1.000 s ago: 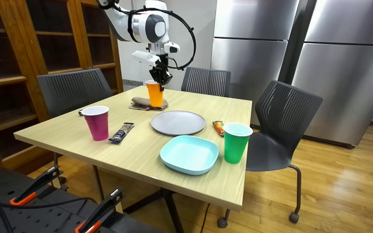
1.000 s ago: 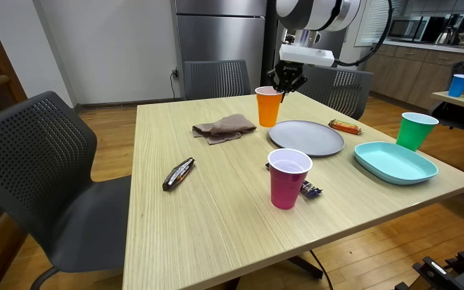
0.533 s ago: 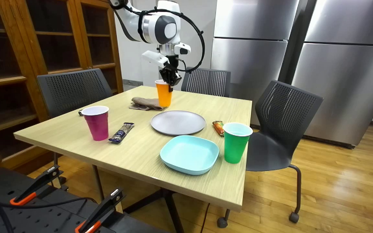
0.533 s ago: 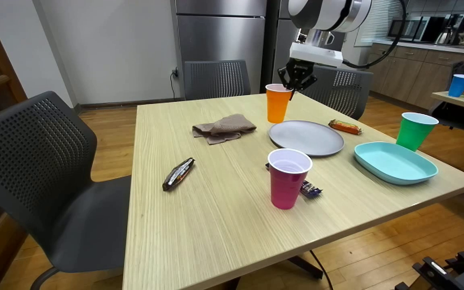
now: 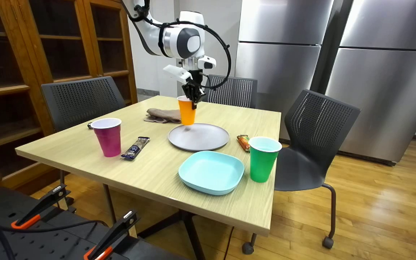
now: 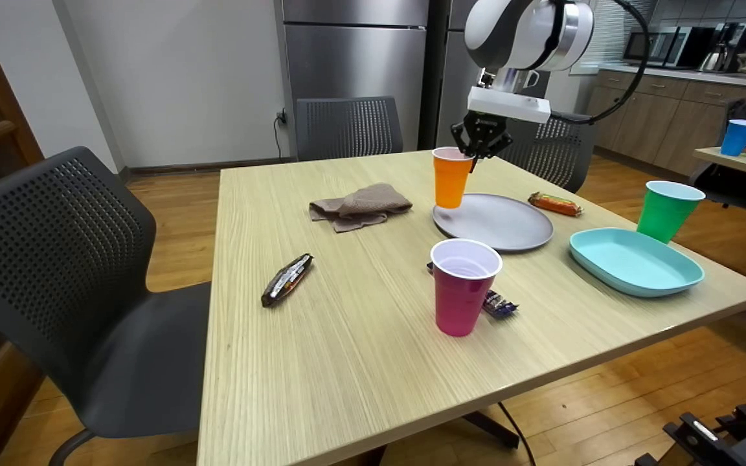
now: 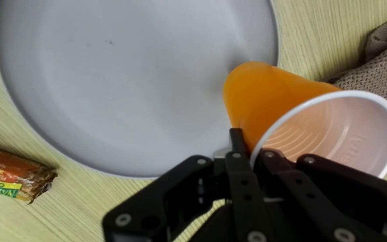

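My gripper (image 7: 250,146) is shut on the wall of an orange cup (image 7: 264,90), one finger inside the white rim and the other outside. In both exterior views the gripper (image 5: 193,103) pinches the side of the cup (image 6: 451,184), which hangs nearly upright. Below it lies a round grey plate (image 5: 202,139); the cup's base overlaps the plate's edge, and a soft shadow falls on the plate (image 7: 129,84) beside it. Whether the base touches the plate I cannot tell. A brown cloth (image 6: 363,206) lies close by the cup.
On the table (image 6: 321,382) stand a magenta cup (image 6: 460,298), a turquoise dish (image 5: 211,173) and a green cup (image 5: 262,162). Wrapped bars lie about: an orange one (image 6: 554,204), a dark one (image 6: 287,279) and a blue one (image 5: 135,148). Chairs (image 5: 312,141) surround the table.
The gripper has carried the orange cup rightward in both exterior views, from beside the cloth to the grey plate's edge. Over the last half second it has also come down. The other things have stayed put.
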Available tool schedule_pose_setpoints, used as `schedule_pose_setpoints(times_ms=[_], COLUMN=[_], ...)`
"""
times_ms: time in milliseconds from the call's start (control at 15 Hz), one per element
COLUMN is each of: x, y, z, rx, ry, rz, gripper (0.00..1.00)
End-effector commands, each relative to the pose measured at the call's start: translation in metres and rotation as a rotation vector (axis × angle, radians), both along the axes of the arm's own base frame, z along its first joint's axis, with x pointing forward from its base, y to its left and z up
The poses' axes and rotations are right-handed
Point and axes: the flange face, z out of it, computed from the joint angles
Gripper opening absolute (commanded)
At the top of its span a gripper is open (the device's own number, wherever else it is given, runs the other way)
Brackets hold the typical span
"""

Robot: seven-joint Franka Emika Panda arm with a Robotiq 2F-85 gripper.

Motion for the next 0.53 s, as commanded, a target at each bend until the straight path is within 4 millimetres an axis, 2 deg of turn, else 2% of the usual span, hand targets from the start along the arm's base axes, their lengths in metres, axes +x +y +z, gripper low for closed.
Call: schedule_pose_setpoints(times_ms=[0,467], x=[0.0076,0.0055], y=[-0.0024,-0.0081], z=[-0.0047,-0.012], rx=[0.002,-0.013], ry=[-0.008,0.002], rz=[-0.015,-0.014], gripper=[0.01,0.01])
